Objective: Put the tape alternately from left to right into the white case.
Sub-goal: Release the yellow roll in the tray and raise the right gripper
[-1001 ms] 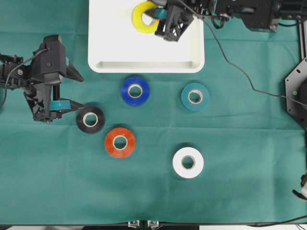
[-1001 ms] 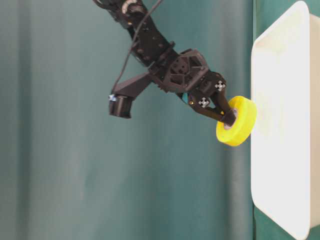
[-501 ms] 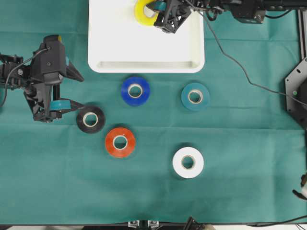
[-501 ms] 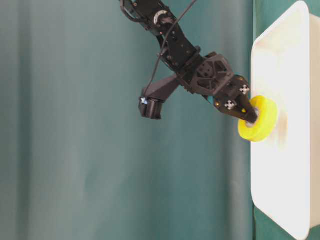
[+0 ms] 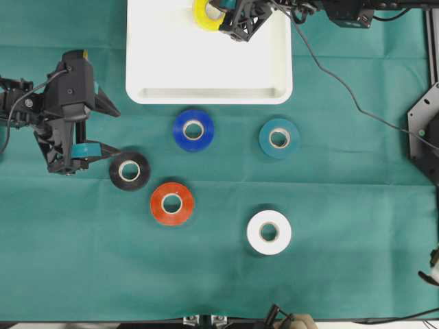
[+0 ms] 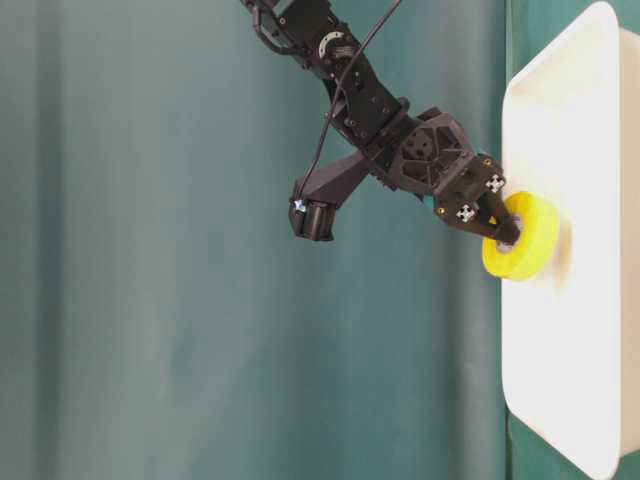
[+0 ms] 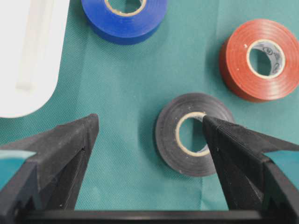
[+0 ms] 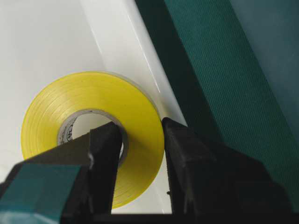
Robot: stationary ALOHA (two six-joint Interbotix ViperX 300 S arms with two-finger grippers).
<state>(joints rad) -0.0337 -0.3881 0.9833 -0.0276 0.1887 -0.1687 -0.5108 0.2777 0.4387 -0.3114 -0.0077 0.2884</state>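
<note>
Placement of the yellow roll was the step in hand. The roll was held by the right gripper, one of the fingers passed through the pale core and the other pressed on the outer face, so the wall of the ring was pinched between them. In the table-level view the roll was seen tilted, its lower edge touching or almost touching the floor of the white case, near the far rim. The axis of the ring was therefore not yet upright; it is judged that the roll had to be laid flat or simply released so that it drops onto its face.

The left gripper was kept wide and empty over the worktop, just beside the black roll. In the left wrist view the black roll lay flat between the two fingers, nearer to the right-hand one, which covered part of its edge. This arm was clearly the nearer one to the black roll, so that roll is judged the likely next one.

Six rolls were counted: one yellow in the case, and five flat on the worktop, namely one blue roll, one teal roll, one black, one red-orange roll and one white roll. One case was counted.
</note>
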